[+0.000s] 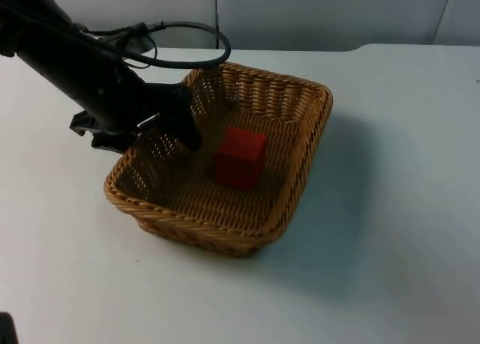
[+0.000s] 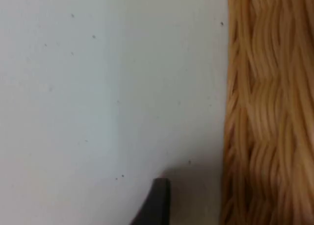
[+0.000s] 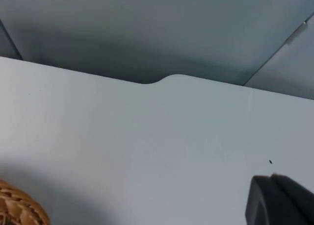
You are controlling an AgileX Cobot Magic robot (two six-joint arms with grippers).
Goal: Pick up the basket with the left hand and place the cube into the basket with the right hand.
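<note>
A woven wicker basket (image 1: 296,108) sits mid-table in the top view, casting a broad shadow on the table to its right. Inside it, near the middle of the floor, a red cube (image 1: 241,158) rests upright. My left gripper (image 1: 154,130) is at the basket's left rim, one finger inside the wall and one outside. The left wrist view shows a black fingertip (image 2: 157,203) beside the basket's woven wall (image 2: 270,112). My right gripper (image 3: 279,200) waits away from the cube, with a bit of basket rim (image 3: 17,208) nearby.
The white table top (image 1: 405,231) spreads out around the basket. A grey partition wall (image 3: 147,29) stands behind the table's far edge. A black cable loop (image 1: 202,40) lies behind the basket by the left arm.
</note>
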